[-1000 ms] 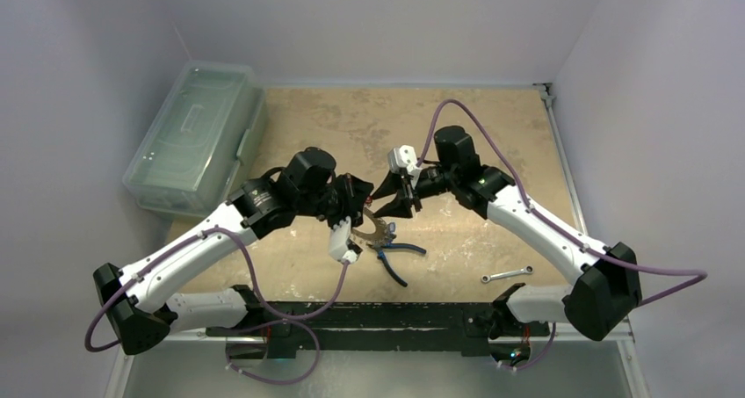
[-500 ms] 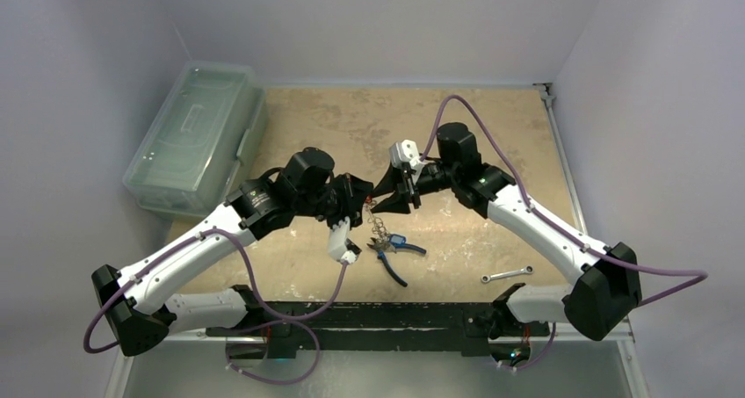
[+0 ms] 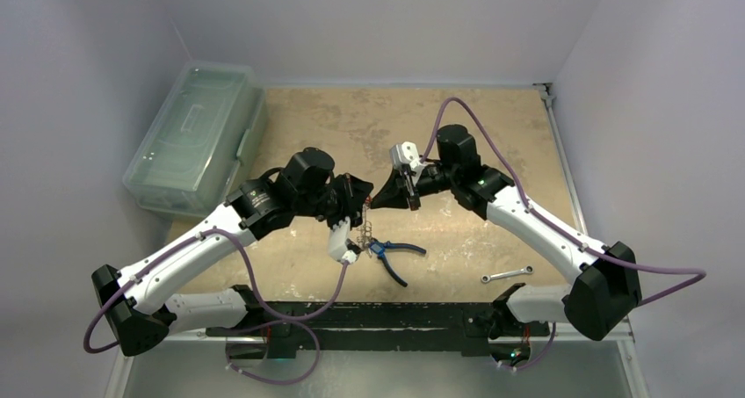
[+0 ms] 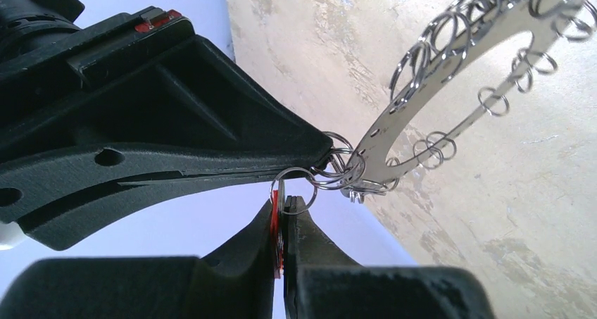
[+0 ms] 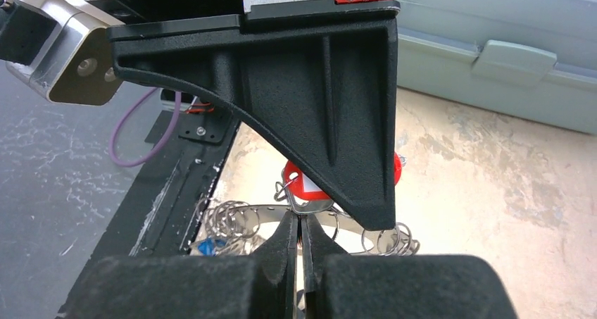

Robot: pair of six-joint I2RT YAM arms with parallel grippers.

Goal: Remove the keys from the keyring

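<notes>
The keyring (image 4: 450, 101) is a thin flat silver band strung with several small wire rings. It hangs above the table between my two grippers, edge-on in the top view (image 3: 361, 231). My left gripper (image 4: 285, 205) is shut on a red-tagged key (image 4: 275, 217) whose small ring links to the band. My right gripper (image 5: 299, 224) is shut on a small wire ring at the band's end, just under the red tag (image 5: 304, 184). In the top view the left gripper (image 3: 358, 201) and right gripper (image 3: 378, 199) meet tip to tip. Other keys are not clearly visible.
Blue-handled pliers (image 3: 397, 252) lie on the table just below the hanging ring. A silver wrench (image 3: 507, 275) lies at the front right. A clear plastic lidded box (image 3: 198, 134) stands at the left edge. The black base rail (image 3: 378, 314) runs along the near edge.
The keyring still hangs between the two grippers. The right gripper has closed on a small wire ring.
</notes>
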